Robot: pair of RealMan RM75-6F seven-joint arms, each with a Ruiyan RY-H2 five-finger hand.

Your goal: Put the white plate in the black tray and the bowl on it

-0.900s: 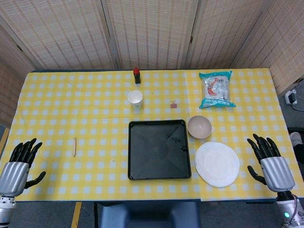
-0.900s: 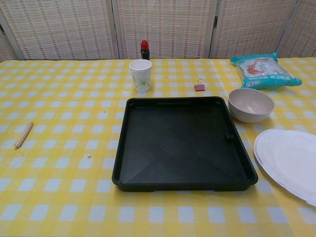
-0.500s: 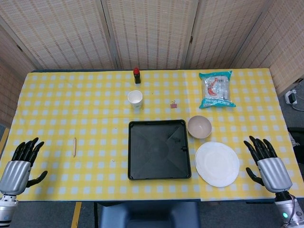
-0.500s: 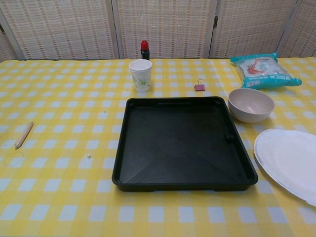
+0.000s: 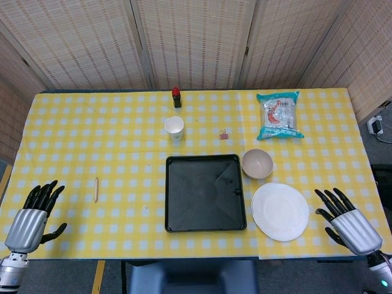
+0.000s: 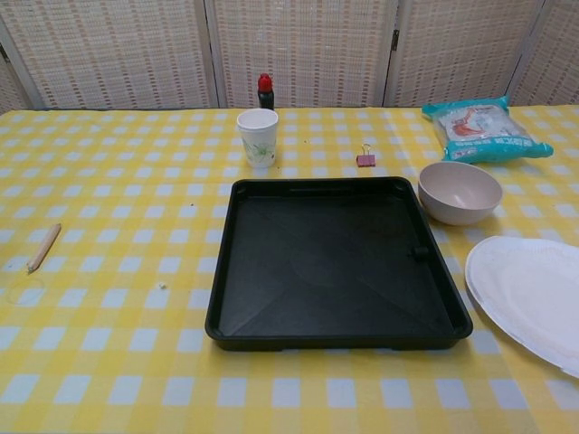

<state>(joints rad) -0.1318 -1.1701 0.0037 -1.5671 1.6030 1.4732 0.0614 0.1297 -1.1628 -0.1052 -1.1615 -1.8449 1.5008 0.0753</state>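
The black tray (image 5: pixel 205 193) (image 6: pixel 335 262) lies empty on the yellow checked table near the front. Just right of it rests the white plate (image 5: pixel 280 211) (image 6: pixel 531 296), flat on the cloth. Behind the plate, by the tray's far right corner, stands the beige bowl (image 5: pixel 257 163) (image 6: pixel 460 192), upright and empty. My right hand (image 5: pixel 350 221) hovers at the table's front right edge, right of the plate, fingers spread and holding nothing. At the front left corner my left hand (image 5: pixel 32 218) is likewise spread and empty. The chest view shows neither hand.
A paper cup (image 5: pixel 174 127) (image 6: pixel 258 137) and a red-capped bottle (image 5: pixel 176 97) (image 6: pixel 265 91) stand behind the tray. A pink binder clip (image 5: pixel 224 134) (image 6: pixel 365 159) lies nearby, a snack bag (image 5: pixel 280 115) (image 6: pixel 481 127) at the back right, a wooden stick (image 5: pixel 96 189) (image 6: pixel 43 248) at the left.
The right hand has shifted slightly toward the front edge of the table and turned inward; the left one has shifted slightly right. Plate, bowl and tray have not moved.
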